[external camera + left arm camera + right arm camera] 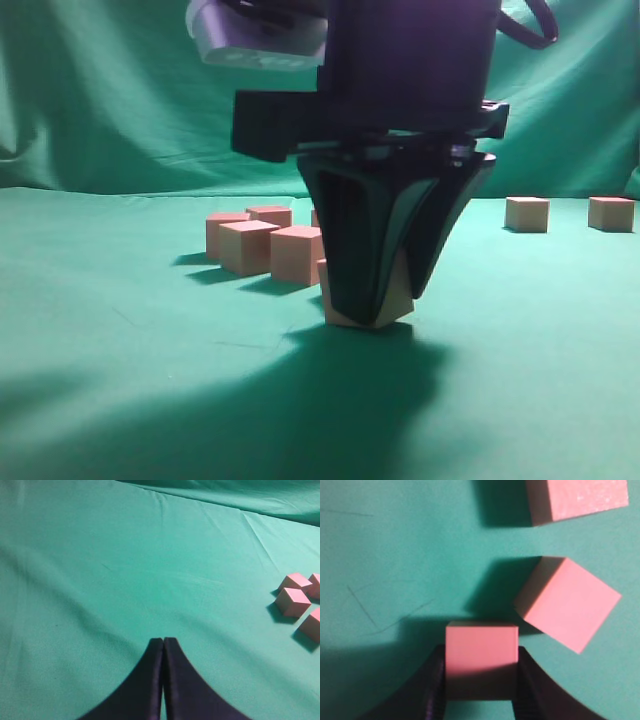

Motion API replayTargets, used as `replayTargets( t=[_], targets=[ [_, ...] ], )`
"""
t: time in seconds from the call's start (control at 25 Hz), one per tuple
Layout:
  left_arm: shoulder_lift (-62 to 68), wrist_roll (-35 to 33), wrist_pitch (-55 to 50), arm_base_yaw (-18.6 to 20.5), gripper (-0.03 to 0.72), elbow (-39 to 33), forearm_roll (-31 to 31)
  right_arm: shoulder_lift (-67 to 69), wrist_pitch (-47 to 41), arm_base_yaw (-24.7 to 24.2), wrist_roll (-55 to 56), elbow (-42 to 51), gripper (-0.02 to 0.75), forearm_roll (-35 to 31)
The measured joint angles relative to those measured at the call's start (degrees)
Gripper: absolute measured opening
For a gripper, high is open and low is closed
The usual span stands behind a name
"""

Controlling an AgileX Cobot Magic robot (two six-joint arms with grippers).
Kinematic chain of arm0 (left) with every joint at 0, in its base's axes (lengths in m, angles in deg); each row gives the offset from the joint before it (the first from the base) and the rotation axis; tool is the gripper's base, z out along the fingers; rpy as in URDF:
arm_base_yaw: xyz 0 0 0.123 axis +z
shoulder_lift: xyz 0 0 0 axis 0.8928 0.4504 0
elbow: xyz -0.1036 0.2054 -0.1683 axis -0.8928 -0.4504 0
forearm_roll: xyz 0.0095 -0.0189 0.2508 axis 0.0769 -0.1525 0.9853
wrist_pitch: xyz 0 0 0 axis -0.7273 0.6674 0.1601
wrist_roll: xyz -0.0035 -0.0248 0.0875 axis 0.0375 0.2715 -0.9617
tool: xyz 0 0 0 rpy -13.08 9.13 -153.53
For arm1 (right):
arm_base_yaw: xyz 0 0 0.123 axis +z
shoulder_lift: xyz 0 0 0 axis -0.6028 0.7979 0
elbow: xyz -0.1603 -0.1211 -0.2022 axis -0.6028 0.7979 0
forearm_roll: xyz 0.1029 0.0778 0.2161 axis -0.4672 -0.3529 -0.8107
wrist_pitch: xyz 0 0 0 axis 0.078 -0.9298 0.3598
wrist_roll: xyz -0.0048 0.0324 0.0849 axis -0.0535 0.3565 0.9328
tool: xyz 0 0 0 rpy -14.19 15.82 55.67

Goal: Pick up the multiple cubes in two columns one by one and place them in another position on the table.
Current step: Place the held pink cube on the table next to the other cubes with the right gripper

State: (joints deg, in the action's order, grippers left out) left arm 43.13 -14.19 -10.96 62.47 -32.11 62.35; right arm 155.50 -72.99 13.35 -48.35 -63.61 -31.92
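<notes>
Cube [481, 652] between right pincer [481, 690] fingers

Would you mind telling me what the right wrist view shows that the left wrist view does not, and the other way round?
Only the right wrist view shows the right gripper clamped on a cube, with a tilted cube just beyond it and another cube at the top edge. Only the left wrist view shows the left gripper, its fingertips pressed together and holding nothing, above a wide bare stretch of cloth, with a small cluster of cubes far off at the right edge. Both show the green table and pink cubes resting on it.
</notes>
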Motion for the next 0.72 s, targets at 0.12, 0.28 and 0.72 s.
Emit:
replayTargets(
  t=[0.12,0.28,0.72],
  targets=[
    [0.0,0.0,0.0,0.0,0.000,0.0,0.0,0.5,-0.4,0.0,0.5,-0.5,0.269,0.0],
    [0.0,0.0,0.0,0.0,0.000,0.0,0.0,0.6,-0.6,0.0,0.8,-0.6,0.269,0.3],
    [0.0,0.0,0.0,0.0,0.000,0.0,0.0,1.2,-1.2,0.0,0.9,-0.6,0.269,1.8]
  ],
)
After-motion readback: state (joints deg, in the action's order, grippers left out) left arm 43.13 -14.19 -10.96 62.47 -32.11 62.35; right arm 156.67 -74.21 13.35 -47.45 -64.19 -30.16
